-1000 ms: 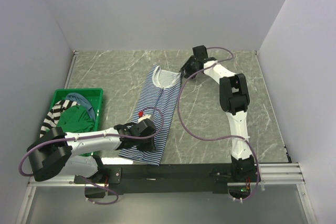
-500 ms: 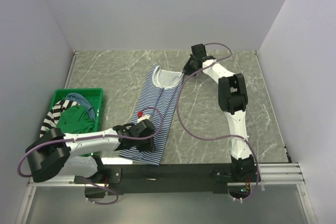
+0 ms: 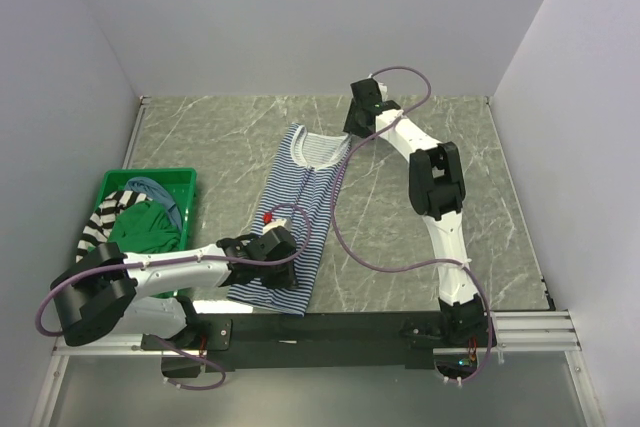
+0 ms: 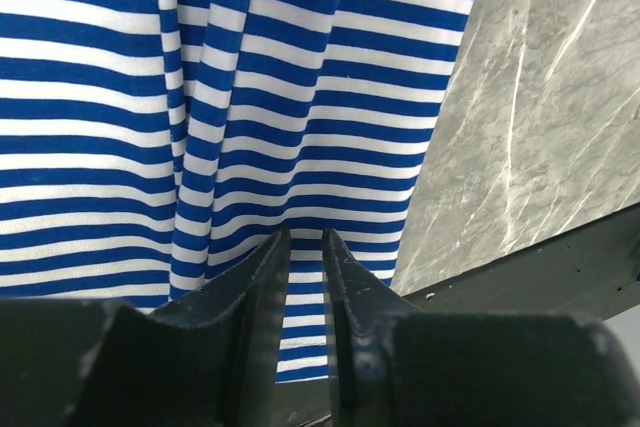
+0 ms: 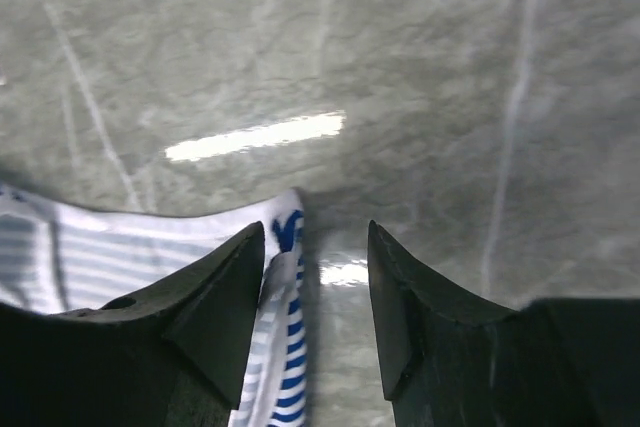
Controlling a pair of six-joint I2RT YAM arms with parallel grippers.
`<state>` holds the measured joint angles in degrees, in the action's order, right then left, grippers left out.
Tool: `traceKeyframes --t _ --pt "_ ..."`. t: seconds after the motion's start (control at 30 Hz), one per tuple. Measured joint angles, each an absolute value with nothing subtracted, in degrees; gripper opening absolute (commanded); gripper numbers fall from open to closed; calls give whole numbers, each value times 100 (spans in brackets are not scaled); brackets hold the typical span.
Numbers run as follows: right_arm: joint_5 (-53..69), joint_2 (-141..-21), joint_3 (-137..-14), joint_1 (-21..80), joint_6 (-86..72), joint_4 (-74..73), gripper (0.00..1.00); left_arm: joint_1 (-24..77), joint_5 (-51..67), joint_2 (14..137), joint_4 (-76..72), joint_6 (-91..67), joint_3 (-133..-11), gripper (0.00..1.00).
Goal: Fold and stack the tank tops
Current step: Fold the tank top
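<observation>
Striped tank top (image 3: 300, 197): thin navy and white, laid lengthwise mid-table (image 3: 220, 137), neck toward the top of the frame, hem by the black front rail (image 3: 350, 327). Other tops (image 3: 140, 222): heaped in the green bin (image 3: 185, 179) at frame left, not yet folded.

Left gripper (image 4: 306, 247): jaws drawn nearly together near the hem end, with a raised ridge of cloth running down to the left of the narrow gap. I read this as slightly open over flat cloth, with nothing pinched.

Right gripper (image 5: 315, 237): jaws spread, nothing clamped. The strap corner lies against the finger at frame left, and the rest of the gap is over bare marble.

Risks, as I judge them:
- If I close the right jaws here, they may catch only the strap's edge or miss it, so one end lifts alone and the fold skews.
- The cloth beside the left jaws is gathered, so a crease may carry into the fold.
- The right arm's purple cable (image 3: 334, 222) hangs just beside the top's right edge and could drag it.

Room: bare table at frame right and beyond the neck. The back wall is near the right gripper, and the bin sits close at frame left.
</observation>
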<state>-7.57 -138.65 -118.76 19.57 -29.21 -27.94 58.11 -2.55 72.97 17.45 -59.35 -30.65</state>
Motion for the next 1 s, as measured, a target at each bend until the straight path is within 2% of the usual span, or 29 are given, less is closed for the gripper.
traceKeyframes --t 0.13,0.27,0.4,0.5,0.77,1.0 --pt "-1184 -13740 -11743 1986 -2766 -2906 53 5826 -259 7293 1765 -5970 -3079 31" --pt "-1562 -13026 -10934 2084 -2628 -2873 52 5833 -279 7266 1791 -6036 -3081 31" --pt "-1879 -12283 -10492 2495 -2456 -2810 51 5837 -290 7225 1872 -6119 -3081 31" --pt "-1938 -12031 -10488 2897 -2340 -2663 47 5837 -290 7207 1933 -6145 -3081 31" --pt "-1778 -12086 -10418 3739 -2200 -2646 36 5837 -292 7207 1938 -6180 -3081 31" --pt "-1645 -12385 -10302 3800 -2217 -2777 35 5837 -294 7207 1933 -6180 -3079 31"
